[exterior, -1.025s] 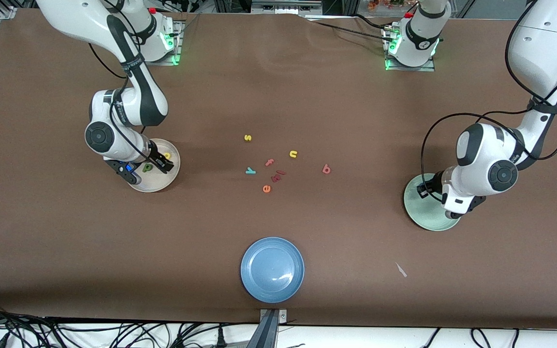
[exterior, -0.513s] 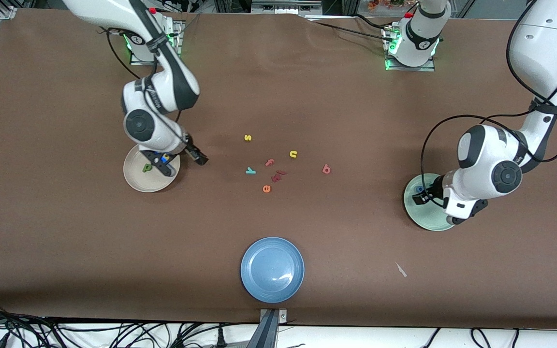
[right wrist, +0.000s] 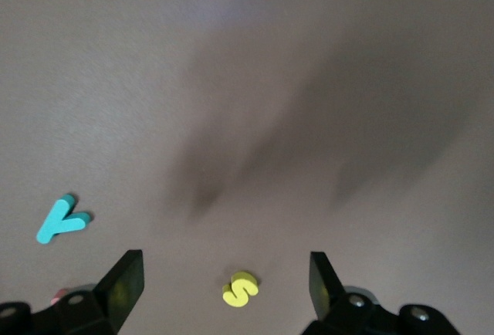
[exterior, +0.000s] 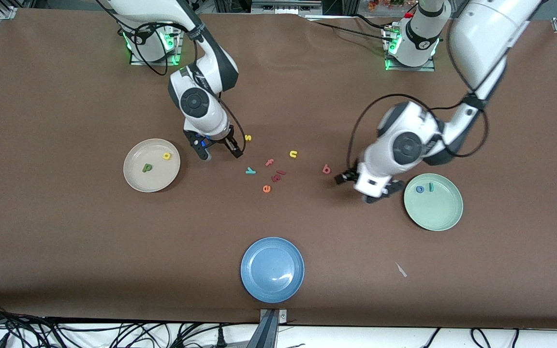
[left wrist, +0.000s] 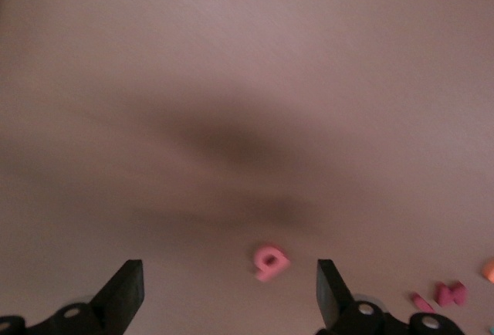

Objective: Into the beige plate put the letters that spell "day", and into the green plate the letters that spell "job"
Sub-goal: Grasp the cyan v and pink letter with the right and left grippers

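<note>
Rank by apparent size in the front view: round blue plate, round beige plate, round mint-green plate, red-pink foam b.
1. Round blue plate, slightly largest, though it lies nearest the camera, so that may be perspective.
2. Round beige plate and round mint-green plate: alike, not ranked.
3. Red-pink foam b, far smallest.

Both end effectors now hang over the loose letters mid-worktop, off their plates: left end effector open-jawed, empty; right end effector likewise.

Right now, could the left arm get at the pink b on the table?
Probably yes: the left gripper is open just beside the pink b, which lies alone on bare table with nothing touching it.
</note>
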Controlling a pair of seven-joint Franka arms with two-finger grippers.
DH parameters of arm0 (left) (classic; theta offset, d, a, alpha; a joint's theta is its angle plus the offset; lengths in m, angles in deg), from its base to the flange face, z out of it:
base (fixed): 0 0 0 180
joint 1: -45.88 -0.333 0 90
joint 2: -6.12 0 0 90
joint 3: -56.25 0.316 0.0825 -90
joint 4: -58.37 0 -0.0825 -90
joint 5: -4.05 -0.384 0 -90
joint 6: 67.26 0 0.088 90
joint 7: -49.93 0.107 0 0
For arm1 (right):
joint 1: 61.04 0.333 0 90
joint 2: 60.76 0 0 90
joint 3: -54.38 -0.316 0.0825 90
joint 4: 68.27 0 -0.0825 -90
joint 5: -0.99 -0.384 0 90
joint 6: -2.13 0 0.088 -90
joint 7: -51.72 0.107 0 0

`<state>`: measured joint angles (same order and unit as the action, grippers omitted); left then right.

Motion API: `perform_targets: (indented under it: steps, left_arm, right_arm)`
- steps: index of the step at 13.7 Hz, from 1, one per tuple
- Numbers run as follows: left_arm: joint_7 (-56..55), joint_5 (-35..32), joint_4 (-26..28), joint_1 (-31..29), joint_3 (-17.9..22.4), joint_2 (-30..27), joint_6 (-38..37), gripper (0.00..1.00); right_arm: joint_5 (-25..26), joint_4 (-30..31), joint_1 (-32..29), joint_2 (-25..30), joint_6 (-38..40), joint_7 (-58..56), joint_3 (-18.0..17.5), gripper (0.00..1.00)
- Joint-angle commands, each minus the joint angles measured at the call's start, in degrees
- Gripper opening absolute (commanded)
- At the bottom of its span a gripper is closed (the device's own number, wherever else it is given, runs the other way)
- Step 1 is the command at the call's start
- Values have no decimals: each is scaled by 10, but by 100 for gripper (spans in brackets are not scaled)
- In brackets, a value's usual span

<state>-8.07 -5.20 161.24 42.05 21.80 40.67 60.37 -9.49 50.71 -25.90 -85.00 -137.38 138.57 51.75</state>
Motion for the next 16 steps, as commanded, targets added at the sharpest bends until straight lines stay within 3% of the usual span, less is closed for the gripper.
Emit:
perform_targets:
  steps: [1, 2, 3, 9, 13, 16]
  left_arm:
    - [-29, -13, -6, 30, 9, 38, 31, 89]
    - [-31, -13, -6, 38, 10, 46, 32, 78]
    - [-36, -14, -6, 40, 12, 54, 32, 75]
    - [-43, -13, -6, 87, 57, 67, 32, 65]
    - [-53, -12, -14, 91, 59, 79, 37, 55]
    - [-55, -11, -22, 91, 64, 84, 38, 54]
  right_arm:
    - [-5, 4, 8, -4, -11, 56, 2, 94]
    - [-5, 4, 15, -9, -14, 65, 1, 94]
    - [-6, 3, 18, -10, -19, 70, 2, 94]
    - [-1, -11, 20, -19, -37, 65, 3, 93]
    - [4, -122, 19, -87, -43, 70, 7, 93]
    - [6, -216, 19, -159, -42, 70, 25, 93]
